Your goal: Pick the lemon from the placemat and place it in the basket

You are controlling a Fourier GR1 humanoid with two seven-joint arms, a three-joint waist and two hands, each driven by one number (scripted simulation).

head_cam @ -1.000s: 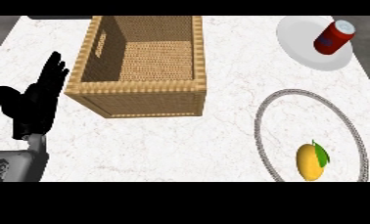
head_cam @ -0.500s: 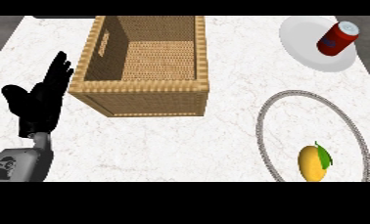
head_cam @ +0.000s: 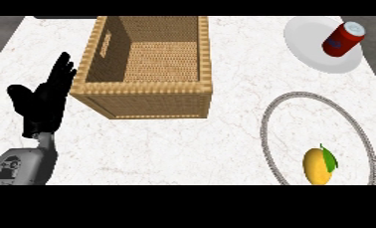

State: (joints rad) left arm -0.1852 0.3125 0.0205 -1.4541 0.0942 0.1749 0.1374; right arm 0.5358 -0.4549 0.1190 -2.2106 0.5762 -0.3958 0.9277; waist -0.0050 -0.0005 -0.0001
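Lemon [head_cam: 319,165] on round placemat [head_cam: 272,137], lower right of frame, untouched | basket [head_cam: 147,86] upper centre, nothing visible inside | left hand [head_cam: 46,101] at left edge, fingers straight, resting, grasping nothing | right hand unseen | progress: pick and placement both remain

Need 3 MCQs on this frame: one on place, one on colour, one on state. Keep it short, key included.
1. Where is the lemon?
A. in the basket
B. on the placemat
C. on the plate

2. What colour is the can?
A. red
B. green
C. blue

3. How is the left hand?
A. curled round the lemon
B. open, fingers up
C. inside the basket

Key: 1 B, it lies within the placemat's ring at lower right; 2 A, a red can on the white plate; 3 B, straight fingers, left of the basket.
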